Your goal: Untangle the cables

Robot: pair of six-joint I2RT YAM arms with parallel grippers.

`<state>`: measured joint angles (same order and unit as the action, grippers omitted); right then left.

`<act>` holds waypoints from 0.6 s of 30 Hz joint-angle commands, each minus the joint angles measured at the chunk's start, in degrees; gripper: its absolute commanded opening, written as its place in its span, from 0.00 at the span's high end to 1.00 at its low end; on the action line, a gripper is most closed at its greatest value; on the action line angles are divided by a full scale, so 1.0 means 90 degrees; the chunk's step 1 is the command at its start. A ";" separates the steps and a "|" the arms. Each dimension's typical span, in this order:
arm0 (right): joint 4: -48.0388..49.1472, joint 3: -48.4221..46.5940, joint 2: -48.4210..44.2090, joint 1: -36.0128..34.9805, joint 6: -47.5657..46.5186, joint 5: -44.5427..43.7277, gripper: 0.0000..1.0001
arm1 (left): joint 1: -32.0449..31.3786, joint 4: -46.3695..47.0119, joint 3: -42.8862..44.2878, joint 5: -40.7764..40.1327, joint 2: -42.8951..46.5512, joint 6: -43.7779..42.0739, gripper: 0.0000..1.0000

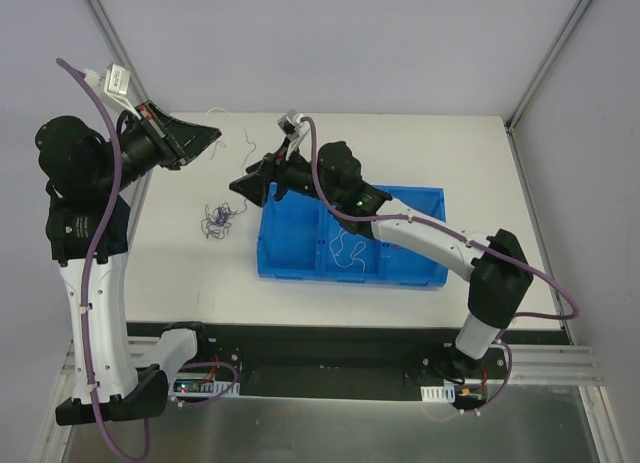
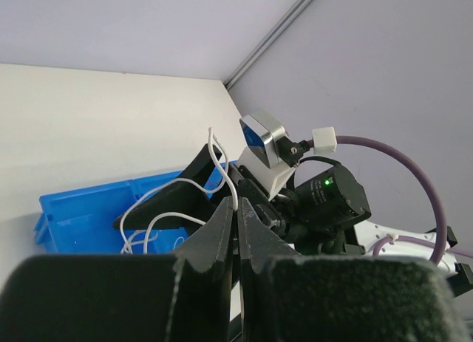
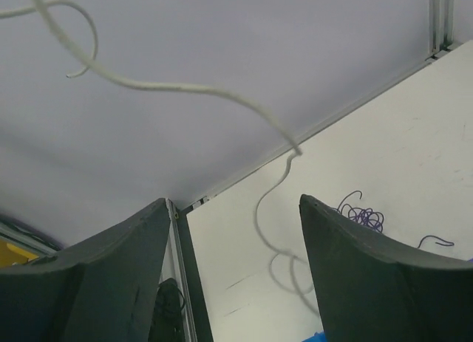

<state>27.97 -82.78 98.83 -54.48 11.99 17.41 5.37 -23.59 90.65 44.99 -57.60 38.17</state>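
Left claw (image 1: 210,135) is up over the far-left corner of the table (image 1: 400,153), fingers clenched on a thin white cable (image 3: 177,86). In the left wrist view the strand comes out from between the pressed-together fingers (image 2: 222,231) and loops upward. Right claw (image 1: 238,186) is just beside it, nearer the table middle, pointing toward the left edge. It is released, fingers (image 3: 355,268) wide apart, touching nothing, and the white cable hangs in the air across its view. The purple cable knot (image 1: 218,218) lies on the table toward the left edge, just left of the blue bin (image 1: 300,271). The bin sits toward the near edge, with a second loose white cable (image 1: 348,251) inside.
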 commanded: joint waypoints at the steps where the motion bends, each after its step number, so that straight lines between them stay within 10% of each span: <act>1: -0.0957 -0.0275 -0.0560 0.0018 -0.0550 0.0030 0.22 | 0.0058 0.0307 0.0123 0.0079 0.0062 0.0046 1.00; 7: -0.1779 -0.0548 -0.0610 0.0028 -0.0893 0.0145 0.15 | 0.0048 0.0307 0.0201 0.0186 -0.0035 0.0046 1.00; 18: -0.1789 -0.0831 -0.0414 -0.0148 -0.0883 0.0830 0.61 | 0.0058 0.0297 -0.0004 0.0177 0.0043 -0.0062 1.00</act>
<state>10.83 -88.38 96.16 -54.83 4.86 22.94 5.37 -23.20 90.65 44.99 -58.06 38.15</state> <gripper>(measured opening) 0.402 0.006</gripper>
